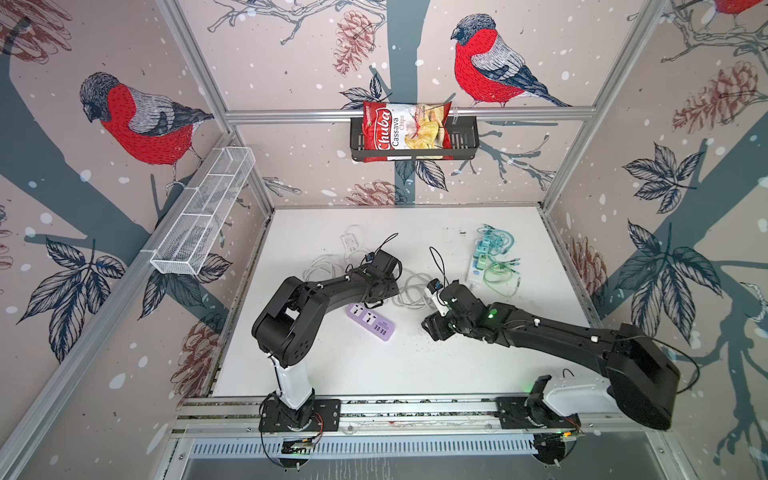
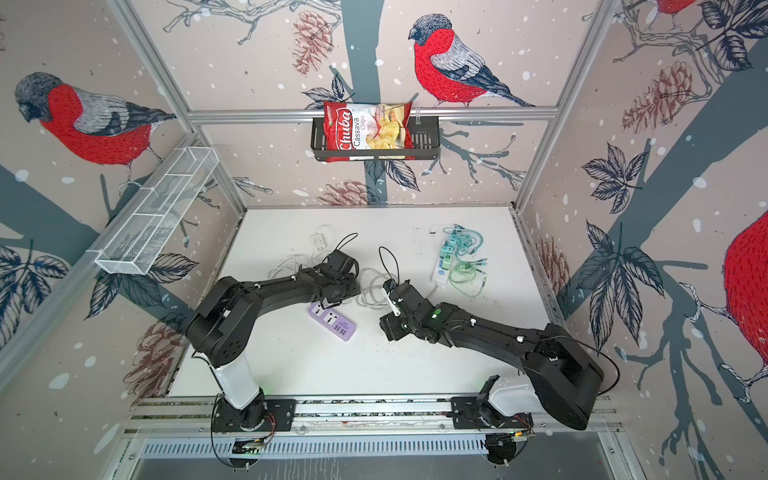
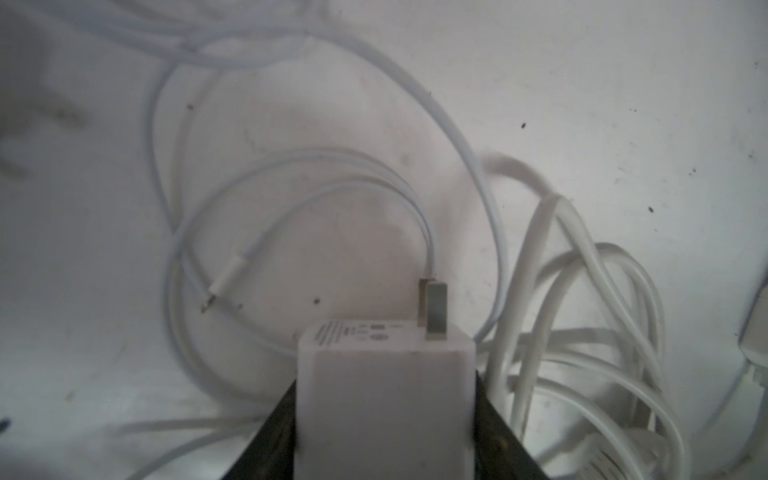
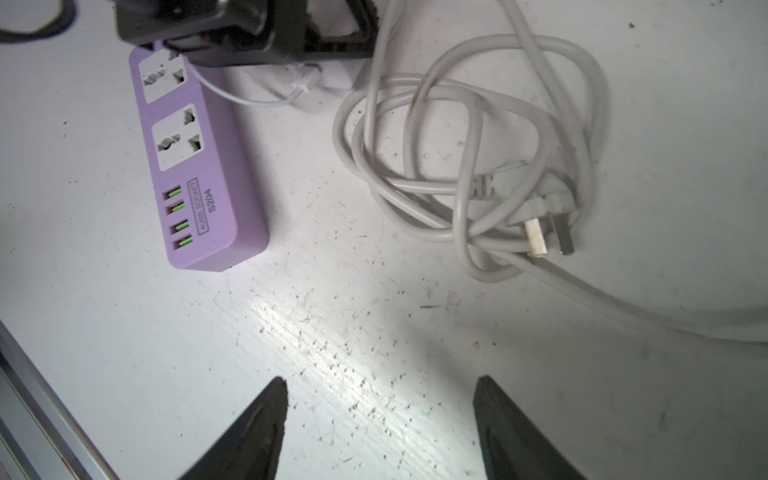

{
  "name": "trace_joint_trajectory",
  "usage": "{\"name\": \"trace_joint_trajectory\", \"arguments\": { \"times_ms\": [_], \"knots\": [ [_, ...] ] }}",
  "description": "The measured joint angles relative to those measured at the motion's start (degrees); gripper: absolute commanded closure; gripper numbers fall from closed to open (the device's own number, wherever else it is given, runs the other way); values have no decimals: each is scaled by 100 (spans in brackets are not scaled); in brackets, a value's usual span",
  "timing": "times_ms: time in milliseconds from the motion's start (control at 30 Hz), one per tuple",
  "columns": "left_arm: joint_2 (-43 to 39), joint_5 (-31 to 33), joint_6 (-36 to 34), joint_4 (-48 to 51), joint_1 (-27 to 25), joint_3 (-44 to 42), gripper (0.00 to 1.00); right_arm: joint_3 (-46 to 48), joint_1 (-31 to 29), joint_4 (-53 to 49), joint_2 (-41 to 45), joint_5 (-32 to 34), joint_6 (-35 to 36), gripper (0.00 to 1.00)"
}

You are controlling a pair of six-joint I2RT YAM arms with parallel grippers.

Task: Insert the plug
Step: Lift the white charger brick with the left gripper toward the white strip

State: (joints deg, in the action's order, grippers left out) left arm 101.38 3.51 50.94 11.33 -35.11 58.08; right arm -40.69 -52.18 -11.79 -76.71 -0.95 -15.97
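In both top views the left claw (image 1: pixel 376 293) (image 2: pixel 338 291) hangs low over the far end of the purple power strip (image 1: pixel 371 322) (image 2: pixel 332 326), and the arm hides whatever it carries. The right claw (image 1: pixel 432 328) (image 2: pixel 388 328) sits just right of the strip, apart from it. The white table (image 1: pixel 374 374) is bare from the strip to the near rail (image 1: pixel 415 405). Behind the claws lie loops of grey cord (image 1: pixel 411 291), and teal cables (image 1: pixel 494 257) lie near the right wall. Walls close off the left, right and far edges.

In the left wrist view the plug (image 3: pixel 386 415) fills the space between the dark fingers (image 3: pixel 282 415) of the left claw (image 3: pixel 384 378), which is clamped on both its sides. It is a white square block with small grey print on its front face and flat metal prongs (image 3: pixel 434 309) pointing away from the claw. A thin white cable (image 3: pixel 291 174) curls on the table beyond it, with the thicker cord bunched to one side.

In the right wrist view the right claw (image 4: pixel 381 379) is spread wide and holds nothing, with scuffed table between its tips. The power strip (image 4: pixel 195 166) shows two white sockets and four green-tabbed USB ports. The left claw (image 4: pixel 249 25) overlaps the socket at its far end. The grey cord (image 4: pixel 478 166) lies tangled beside the strip without touching it, and the table edge (image 4: pixel 25 395) runs close by one finger.
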Motion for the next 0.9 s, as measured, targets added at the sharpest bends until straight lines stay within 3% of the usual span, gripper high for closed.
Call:
{"name": "trace_joint_trajectory", "arguments": {
  "times_ms": [233,400,667,900],
  "knots": [
    [-953,415,828,-66,-153,-846,75,15,52,98,-4,-116,85,28],
    [-1207,623,1370,-306,-260,-1161,78,15,59,105,15,-136,92,28],
    [-710,481,1810,-1082,-302,-1102,81,15,59,101,48,-133,101,28],
    [-544,393,2046,-1563,-640,-629,87,9,302,42,195,-28,-63,28]
  ]
}}
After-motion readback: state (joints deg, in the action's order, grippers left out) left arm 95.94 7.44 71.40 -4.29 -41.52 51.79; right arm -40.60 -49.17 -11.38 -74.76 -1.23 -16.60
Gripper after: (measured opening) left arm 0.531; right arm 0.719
